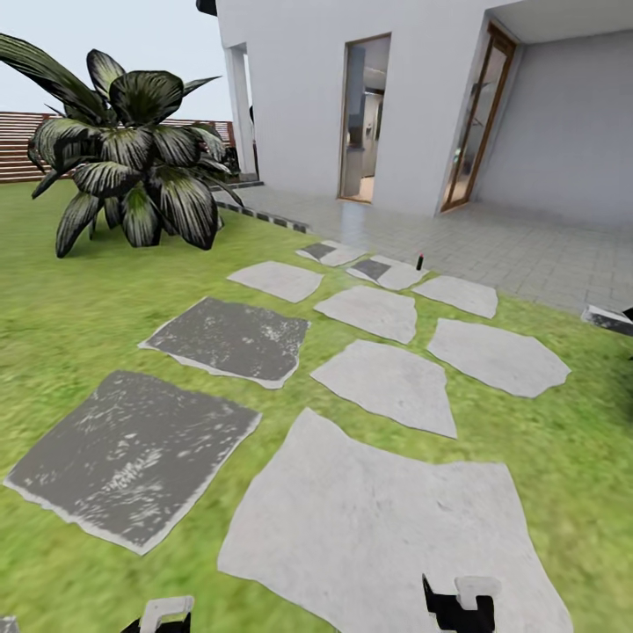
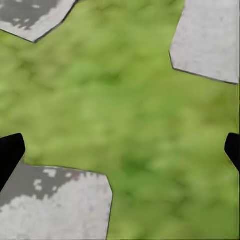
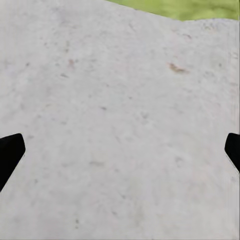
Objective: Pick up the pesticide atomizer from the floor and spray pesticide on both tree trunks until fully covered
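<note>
Pesticide atomizer [image 1: 420, 261], if that is what the small dark-and-red upright object is (too small to tell for sure), stands at the far end of the stepping-stone path, just beside the pale stone [image 1: 388, 272] nearest the tiled patio [image 1: 492, 242]. It is well apart from both grippers.

Flat stepping stones run from the patio edge toward the robot across the green lawn [image 1: 79, 325]: pale grey ones on the right side of the path, two darker mottled slabs [image 1: 229, 338] on the left. The largest pale stone [image 1: 387, 527] lies closest to the camera.

At the head view's bottom edge the left gripper [image 1: 163, 615] hangs over grass and the right gripper [image 1: 459, 605] over the large pale stone. In the left wrist view, the left gripper's fingertips [image 2: 10, 152] sit at opposite edges with grass and corners of stones between them: spread wide, holding nothing. The right wrist view has the right gripper's fingertips [image 3: 10, 152] likewise far apart above bare stone, with nothing between them.

Beyond the path, a broad-leaved dark plant [image 1: 132, 149] grows on the lawn to the left, a brown slat fence [image 1: 22, 141] behind it. The white house [image 1: 352, 79] stands behind the patio, with a wood-framed doorway [image 1: 363, 119].
</note>
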Robot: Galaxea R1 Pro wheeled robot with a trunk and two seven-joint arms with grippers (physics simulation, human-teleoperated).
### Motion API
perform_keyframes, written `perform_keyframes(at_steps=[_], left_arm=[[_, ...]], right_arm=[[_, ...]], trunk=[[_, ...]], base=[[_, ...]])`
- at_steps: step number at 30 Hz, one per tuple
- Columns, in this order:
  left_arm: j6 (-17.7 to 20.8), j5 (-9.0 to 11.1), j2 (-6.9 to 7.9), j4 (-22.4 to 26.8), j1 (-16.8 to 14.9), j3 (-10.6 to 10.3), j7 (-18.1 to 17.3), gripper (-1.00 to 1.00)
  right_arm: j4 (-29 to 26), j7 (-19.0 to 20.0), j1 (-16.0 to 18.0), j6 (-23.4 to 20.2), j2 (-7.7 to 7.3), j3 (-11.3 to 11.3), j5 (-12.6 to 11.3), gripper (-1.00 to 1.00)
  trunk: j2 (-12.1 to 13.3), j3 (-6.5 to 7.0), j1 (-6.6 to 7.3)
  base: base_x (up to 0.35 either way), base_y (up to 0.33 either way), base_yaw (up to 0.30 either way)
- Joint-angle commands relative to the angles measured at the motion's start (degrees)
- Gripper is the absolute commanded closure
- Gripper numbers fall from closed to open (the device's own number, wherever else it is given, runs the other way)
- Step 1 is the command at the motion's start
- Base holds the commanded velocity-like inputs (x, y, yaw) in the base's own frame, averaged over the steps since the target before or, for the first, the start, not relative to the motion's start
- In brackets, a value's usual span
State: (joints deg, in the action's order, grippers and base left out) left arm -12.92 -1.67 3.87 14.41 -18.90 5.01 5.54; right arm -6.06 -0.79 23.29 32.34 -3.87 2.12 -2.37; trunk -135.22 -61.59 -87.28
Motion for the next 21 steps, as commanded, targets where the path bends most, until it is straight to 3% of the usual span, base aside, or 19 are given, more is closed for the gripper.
perform_keyframes(at_steps=[1,21], left_arm=[[0.0,0.0,0.00,0.0,0.0,0.0,0.0,-1.00],[0.0,-0.2,0.00,0.0,0.0,0.0,0.0,-1.00]], right_arm=[[0.0,0.0,0.0,0.0,0.00,0.0,0.0,-1.00],[0.0,0.0,0.0,0.0,-0.09,0.0,0.0,-1.00]], trunk=[[0.0,0.00,0.00],[0.0,0.00,0.00]], base=[[0.340,0.000,0.000],[0.340,0.000,0.000]])
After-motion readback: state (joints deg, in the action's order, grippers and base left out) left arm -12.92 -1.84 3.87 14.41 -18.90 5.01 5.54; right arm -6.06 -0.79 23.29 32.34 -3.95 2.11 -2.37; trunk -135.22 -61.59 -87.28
